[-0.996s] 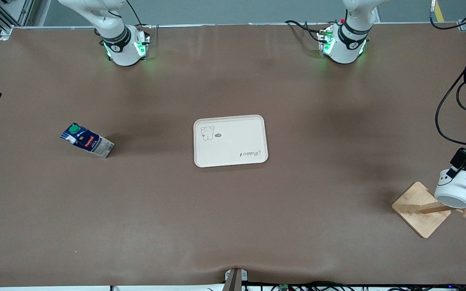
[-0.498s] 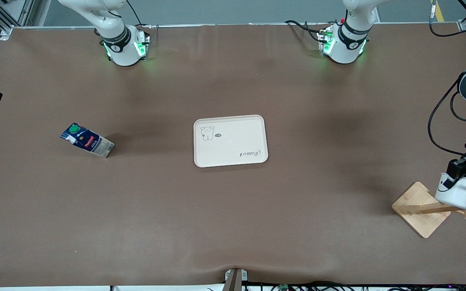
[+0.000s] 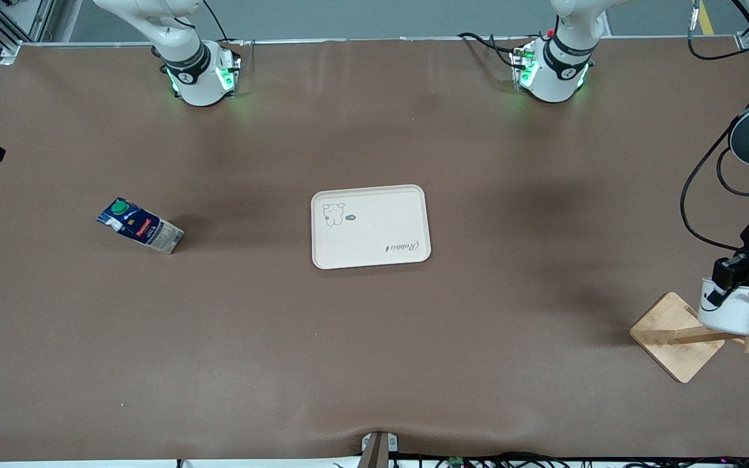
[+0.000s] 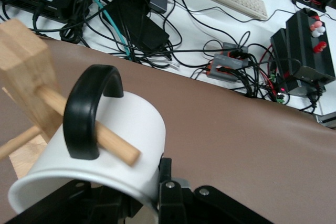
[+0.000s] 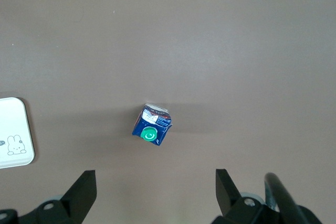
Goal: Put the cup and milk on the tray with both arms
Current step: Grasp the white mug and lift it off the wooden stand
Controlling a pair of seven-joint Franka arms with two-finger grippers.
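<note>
The left arm's black two-finger claw is pinching the rim of the small white mug with a black handle, at the left arm's end of the tabletop. Compared with a second ago, the claw and mug have shifted slightly toward the front camera and toward the tray, and the mug sits more upright. In the left wrist view the mug's handle is hooked over a wooden peg of the wooden rack with a square base, so the mug is not yet free of it.

The flat cream rectangular tray with a bear drawing lies at the middle of the tabletop, unmoved. The small dark blue carton with a green cap stands toward the right arm's end, also unmoved.

The right arm waits high above, its claw spread wide over the carton in the right wrist view.
</note>
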